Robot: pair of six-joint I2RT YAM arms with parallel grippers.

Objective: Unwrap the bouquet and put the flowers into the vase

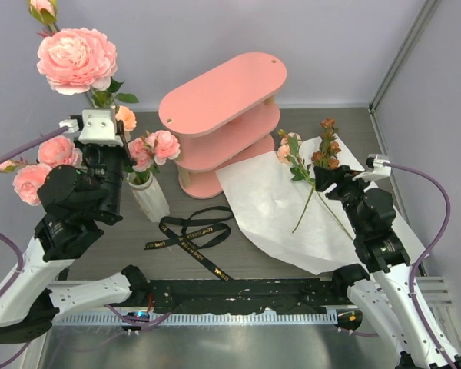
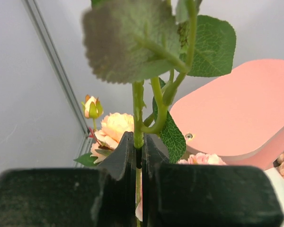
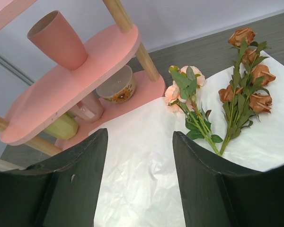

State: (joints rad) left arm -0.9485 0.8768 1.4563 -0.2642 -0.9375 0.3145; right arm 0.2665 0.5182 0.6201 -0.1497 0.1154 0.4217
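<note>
With left pincer (image 2: 138,142), clamped on a flower stem (image 2: 138,109) near the vase (image 1: 150,200); with right pincer (image 3: 139,135), held apart over white paper (image 3: 142,184) carrying two sprigs (image 3: 194,82).

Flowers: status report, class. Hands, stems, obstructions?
Left hand shut on rose stem, near the vase. Right hand open over white paper; peach spray, brown spray lying on it. Pink roses already in vase.

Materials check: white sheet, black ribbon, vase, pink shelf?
White sheet: looks like thin matte paper, creased.
Black ribbon: likely satin fabric; gold lettering, limp loops.
Vase: white, ribbed; ceramic or plastic, cannot tell.
Pink shelf: matte painted board, probably wood, on pale wooden-looking posts.
</note>
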